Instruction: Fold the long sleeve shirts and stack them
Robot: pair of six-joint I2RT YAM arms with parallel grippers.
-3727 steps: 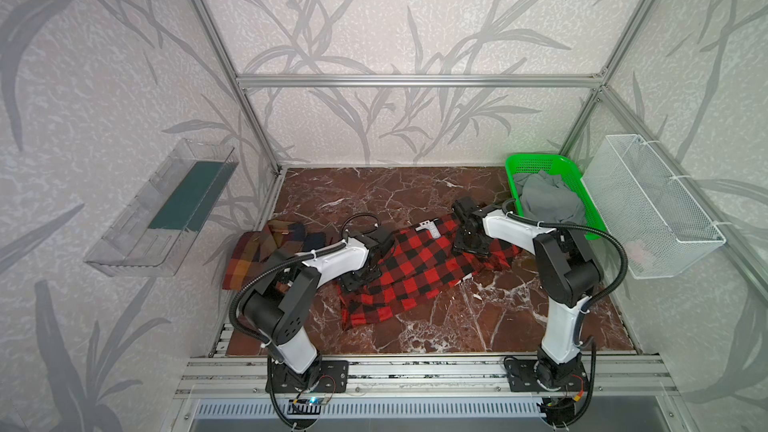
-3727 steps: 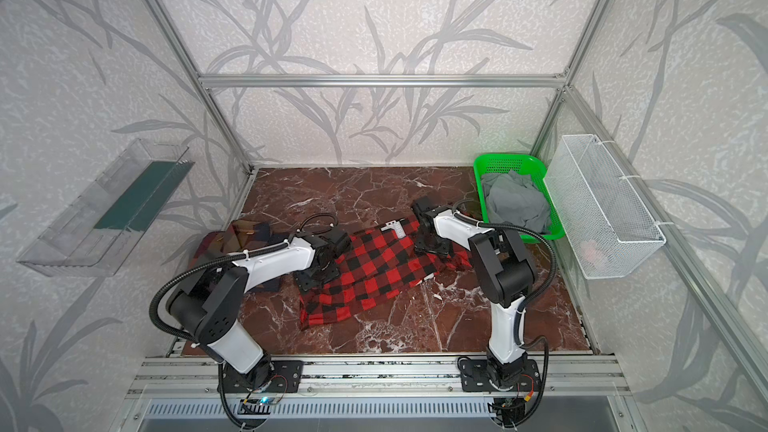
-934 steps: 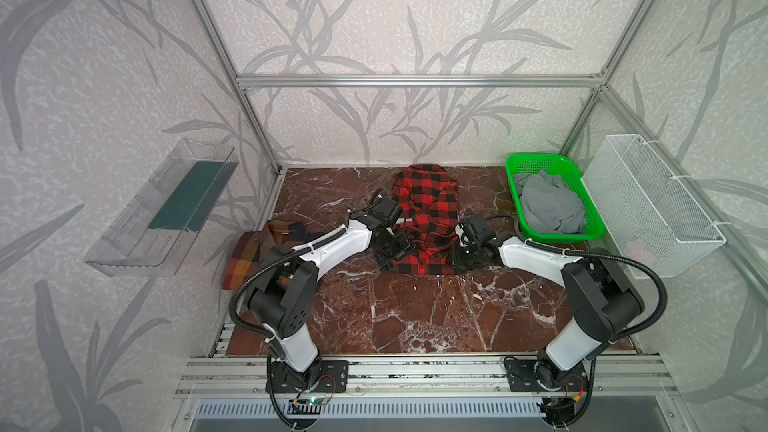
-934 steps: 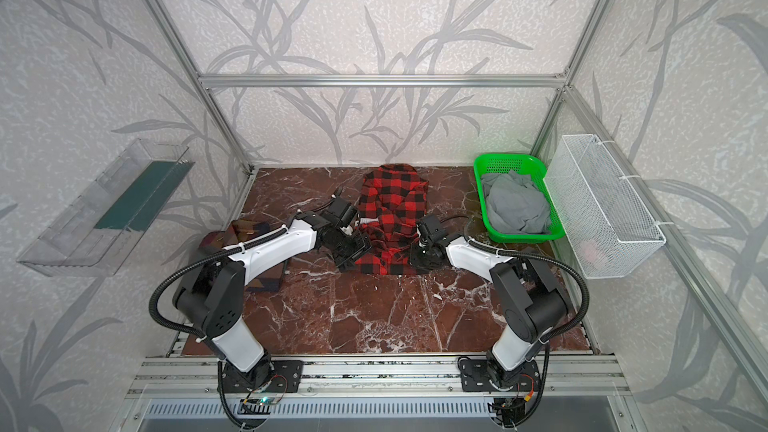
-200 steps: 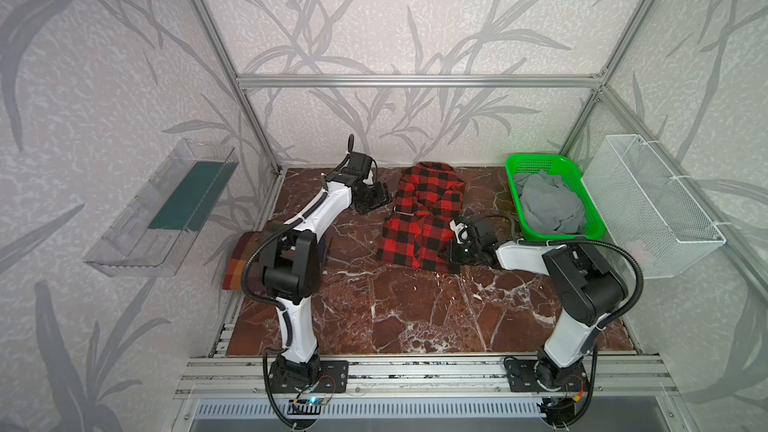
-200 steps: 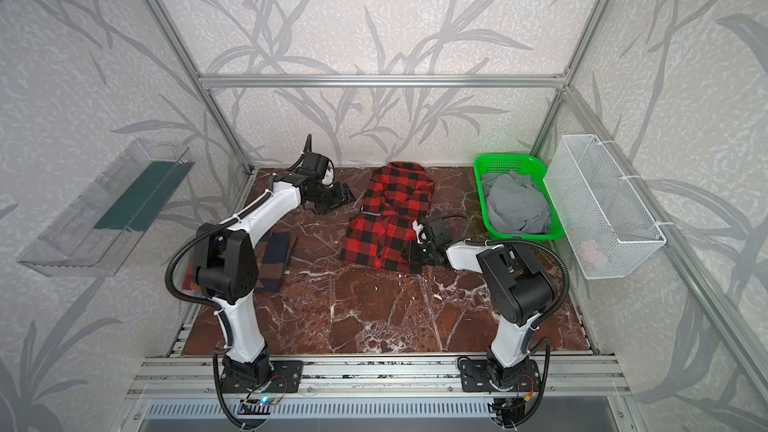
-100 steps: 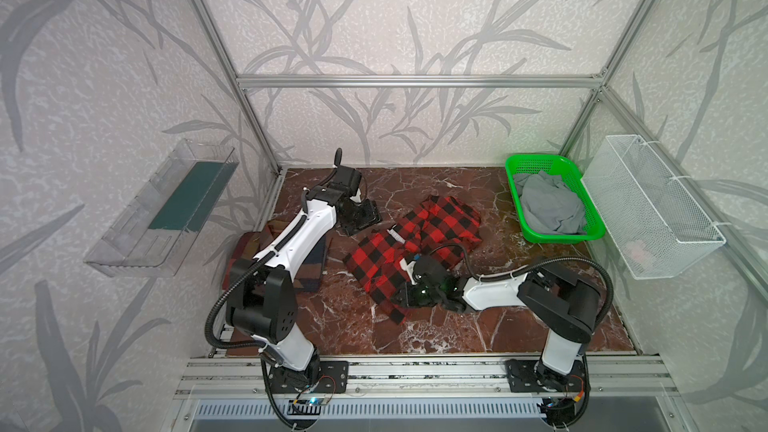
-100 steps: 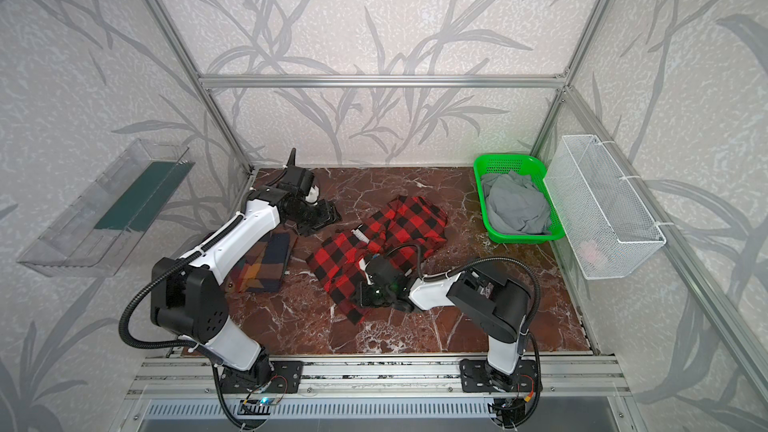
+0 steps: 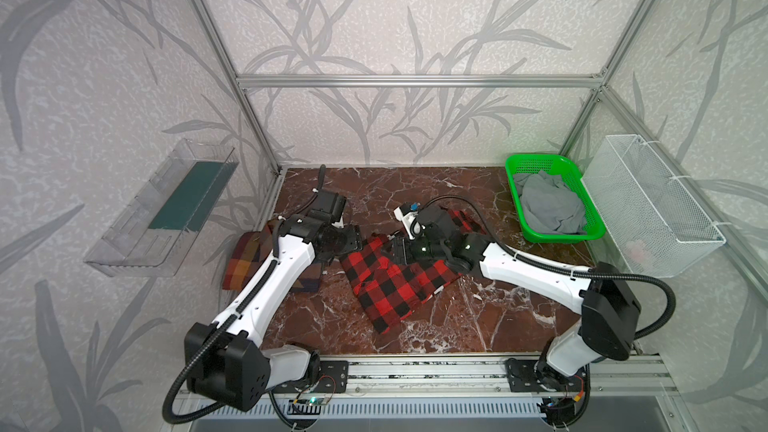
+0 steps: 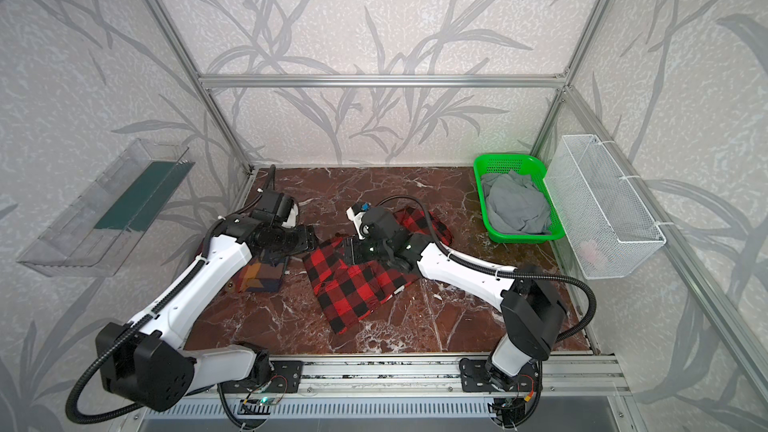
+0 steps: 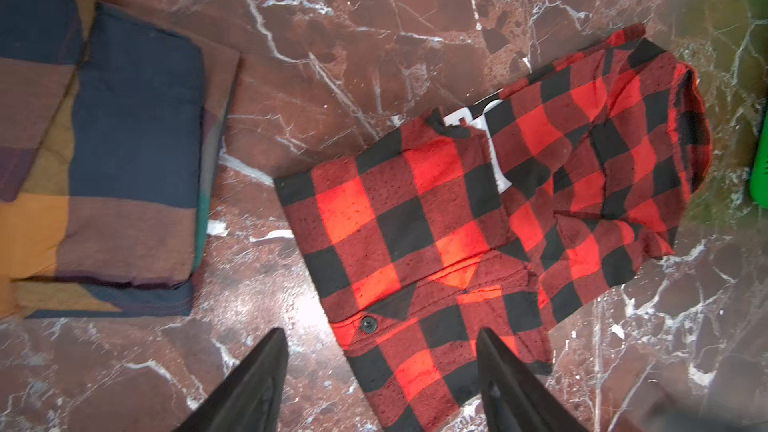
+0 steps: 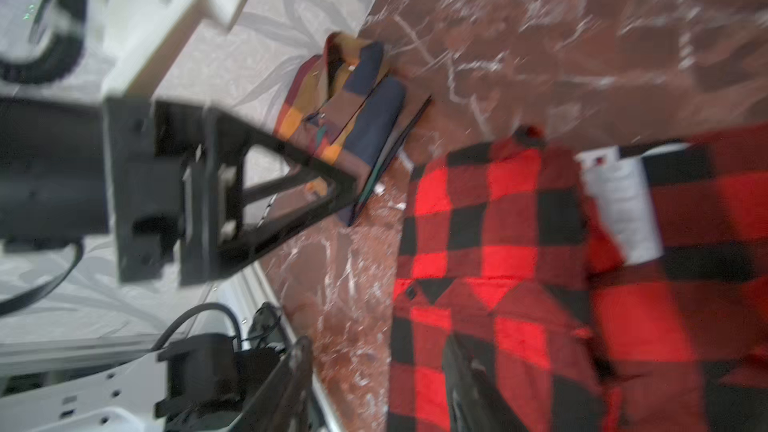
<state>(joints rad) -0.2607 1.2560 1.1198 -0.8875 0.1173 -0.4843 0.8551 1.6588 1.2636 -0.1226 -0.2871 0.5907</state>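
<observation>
The red-and-black shirt (image 9: 395, 280) is seen loosely folded and aslant at the middle of the desk (image 9: 457, 326); the plaid shirt (image 9: 245, 255) is folded at the left, close beside it, half hidden under the left arm in both top views. The left tool (image 11: 380, 336) is held open just above the red shirt's left edge, with nothing between its fingers; the right tool (image 12: 376, 342) is also seen with jaws apart over that shirt, nothing clamped (the blur hides whether cloth is touched).

If the red shirt is lifted by 1 edge only, its uneven layers could be shaken open; the 2 tools stand near each other, so a clash could be caused by a careless approach; the plaid pile could be dragged askew when the red shirt is laid on it.

The white collar label (image 11: 496, 160) and a buttoned pocket flap are shown only by the wrist views; the green basket (image 9: 561, 238) of gray cloth is shown whole only in the top views.
</observation>
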